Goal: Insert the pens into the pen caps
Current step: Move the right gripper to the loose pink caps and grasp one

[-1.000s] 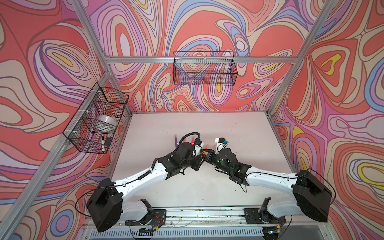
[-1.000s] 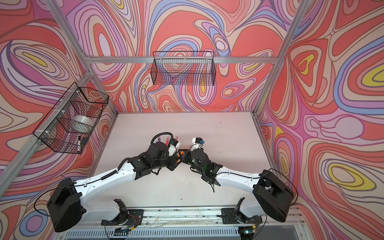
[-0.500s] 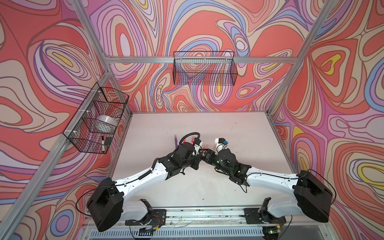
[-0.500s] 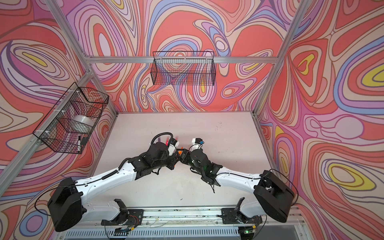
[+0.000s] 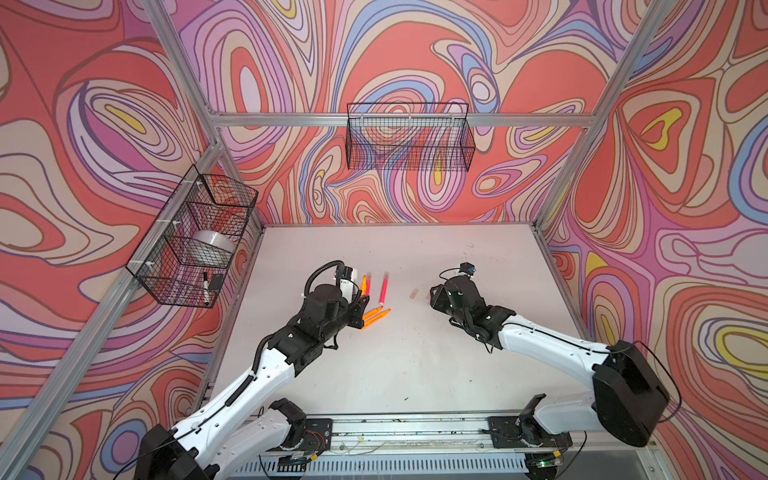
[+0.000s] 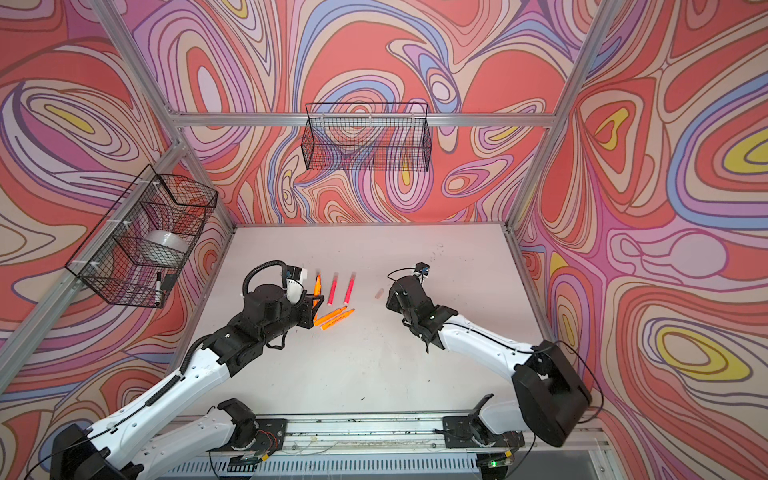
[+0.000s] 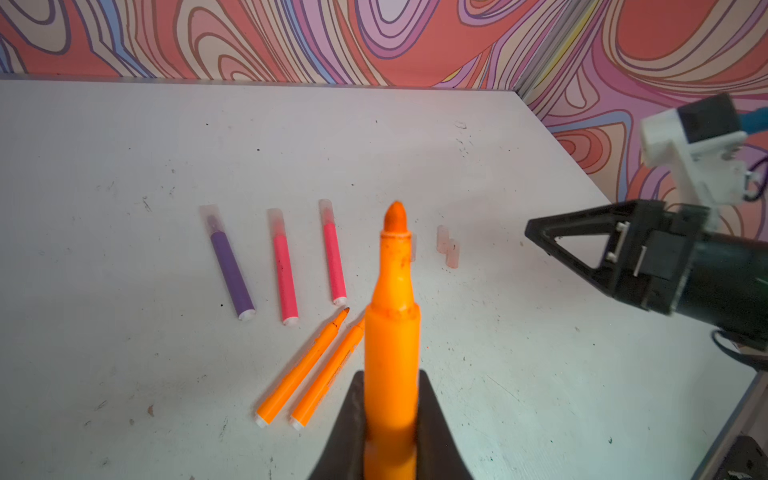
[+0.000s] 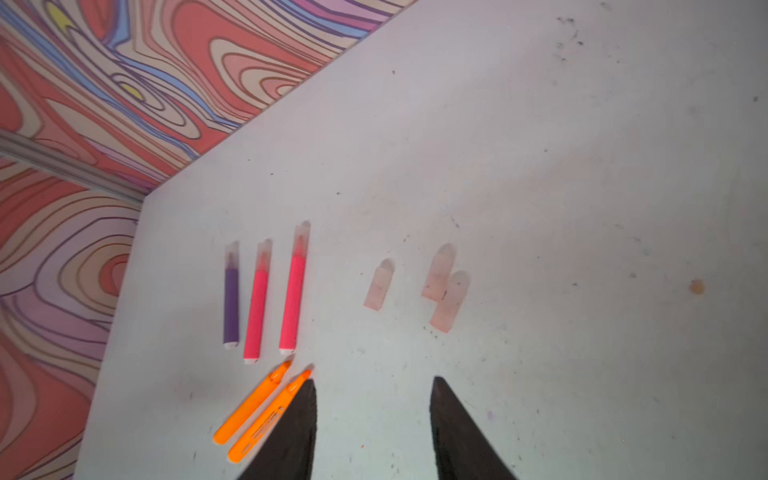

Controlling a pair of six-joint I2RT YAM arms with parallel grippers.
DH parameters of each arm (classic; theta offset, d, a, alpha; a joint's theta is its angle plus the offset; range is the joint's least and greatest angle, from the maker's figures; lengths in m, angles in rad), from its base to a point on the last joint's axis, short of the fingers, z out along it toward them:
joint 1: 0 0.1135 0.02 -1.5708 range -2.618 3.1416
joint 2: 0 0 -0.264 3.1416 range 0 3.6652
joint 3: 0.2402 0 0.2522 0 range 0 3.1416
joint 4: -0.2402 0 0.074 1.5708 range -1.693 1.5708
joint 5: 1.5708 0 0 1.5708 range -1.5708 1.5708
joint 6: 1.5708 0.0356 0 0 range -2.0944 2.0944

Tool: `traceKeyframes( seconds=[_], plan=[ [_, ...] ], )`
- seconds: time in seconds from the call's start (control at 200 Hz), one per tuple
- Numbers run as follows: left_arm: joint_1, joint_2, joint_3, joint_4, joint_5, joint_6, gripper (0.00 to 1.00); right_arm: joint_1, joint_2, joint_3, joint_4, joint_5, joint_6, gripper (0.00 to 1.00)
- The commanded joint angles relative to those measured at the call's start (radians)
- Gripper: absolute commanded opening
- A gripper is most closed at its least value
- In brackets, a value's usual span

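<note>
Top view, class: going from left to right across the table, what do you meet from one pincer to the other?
Left pincer gripping an orange pen → pink pen → second pink pen → cap → right pincer, open.

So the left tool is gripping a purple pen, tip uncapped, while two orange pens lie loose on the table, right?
Not quite: the left tool grips an orange pen, not a purple one; the left wrist view shows it, tip uncapped. The purple pen lies capped on the table, where two orange pens also lie loose.
</note>
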Motion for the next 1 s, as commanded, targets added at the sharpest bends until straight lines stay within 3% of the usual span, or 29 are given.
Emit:
traceKeyframes(
  seconds=[0.0, 0.265, 0.996],
  plan=[
    [-0.003, 0.012, -0.015, -0.030, 0.081, -0.028, 0.00, -0.030, 0.118, 0.094, -0.142, -0.005, -0.088, 0.45],
    [-0.004, 0.079, -0.018, 0.016, 0.139, -0.032, 0.00, -0.073, 0.356, 0.263, -0.238, -0.001, -0.137, 0.41],
    [-0.005, 0.165, 0.000, 0.055, 0.157, -0.018, 0.00, -0.085, 0.484, 0.324, -0.237, 0.002, -0.143, 0.36]
  ],
)
